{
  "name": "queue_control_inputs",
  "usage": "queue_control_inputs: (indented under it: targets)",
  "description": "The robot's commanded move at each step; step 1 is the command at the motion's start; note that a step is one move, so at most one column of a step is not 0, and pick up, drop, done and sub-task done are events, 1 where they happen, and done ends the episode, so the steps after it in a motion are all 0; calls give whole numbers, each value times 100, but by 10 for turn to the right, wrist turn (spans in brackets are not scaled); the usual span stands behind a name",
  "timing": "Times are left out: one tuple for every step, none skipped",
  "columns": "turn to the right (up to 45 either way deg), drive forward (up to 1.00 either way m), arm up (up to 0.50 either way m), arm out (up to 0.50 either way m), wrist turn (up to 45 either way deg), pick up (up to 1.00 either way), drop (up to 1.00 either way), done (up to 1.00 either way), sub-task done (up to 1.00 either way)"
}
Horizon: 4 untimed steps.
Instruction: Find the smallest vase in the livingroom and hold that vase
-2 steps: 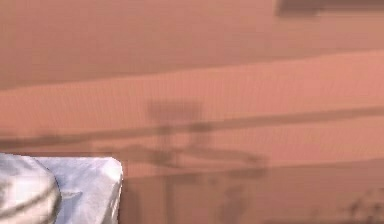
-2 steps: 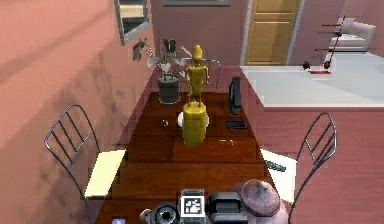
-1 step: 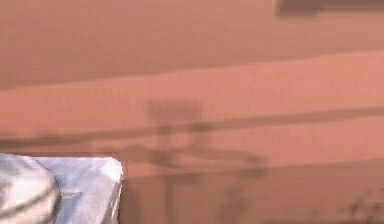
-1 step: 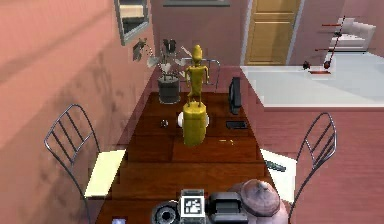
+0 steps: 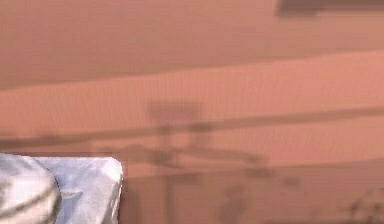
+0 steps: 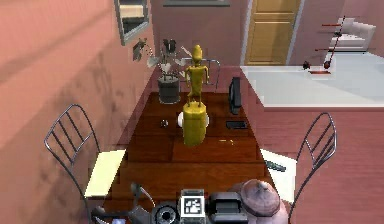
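Note:
A yellow vase (image 6: pixel 193 122) stands mid-table on the long wooden table (image 6: pixel 150 150). Behind it rises a golden statue (image 6: pixel 197 72), with a potted plant (image 6: pixel 168 82) to its left. A round brown vase (image 6: pixel 262 200) sits at the table's near end. The arm's marked white square (image 6: pixel 192 207) shows at the bottom edge, and left of it the dark gripper (image 6: pixel 143 203) lies low over the table's near end. I cannot tell whether it holds anything.
Wire-backed chairs flank the table, one on the left (image 6: pixel 75 140) and one on the right (image 6: pixel 320 150). A dark upright thing (image 6: pixel 234 95) and a small flat dark thing (image 6: pixel 237 125) lie on the table. A wooden door (image 6: pixel 272 30) stands beyond. A reddish wall (image 5: pixel 200 80) fills most of the forward view, with a pale grey object (image 5: pixel 55 190) low on the left.

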Motion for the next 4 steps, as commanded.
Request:
queue_control_inputs:
  targets:
    - [0,0,0,0,450,0,0,0,0]
    - [0,0,0,0,30,0,0,0,0]
    - [0,0,-30,0,0,0,0,0,0]
    - [0,0,0,0,0,100,0,0,0]
